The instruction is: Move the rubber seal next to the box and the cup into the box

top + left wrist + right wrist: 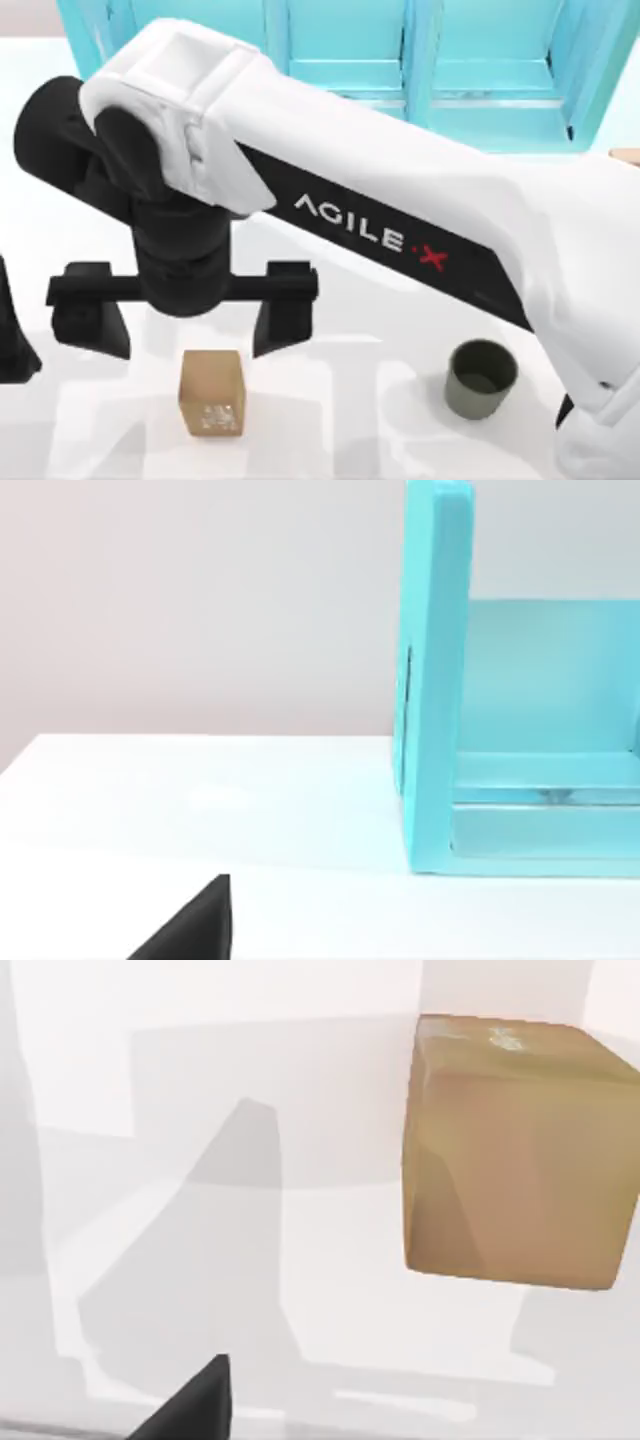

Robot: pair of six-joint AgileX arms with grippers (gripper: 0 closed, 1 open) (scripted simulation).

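Note:
The rubber seal (212,392), a small tan-brown block with whitish marks on top, stands on the white table near the front, left of centre. My right gripper (190,322) hangs open just behind it, its black fingers spread wider than the block and holding nothing. In the right wrist view the seal (515,1150) sits off to one side of a dark fingertip (195,1405). The dark olive cup (482,378) stands upright at the front right, apart from both. A tan sliver at the right edge looks like the box (628,156), mostly out of view.
A turquoise shelf unit (440,60) runs along the back of the table and also appears in the left wrist view (440,680). My right arm's white link (400,210) crosses the middle. A black part of my left arm (12,335) sits at the left edge.

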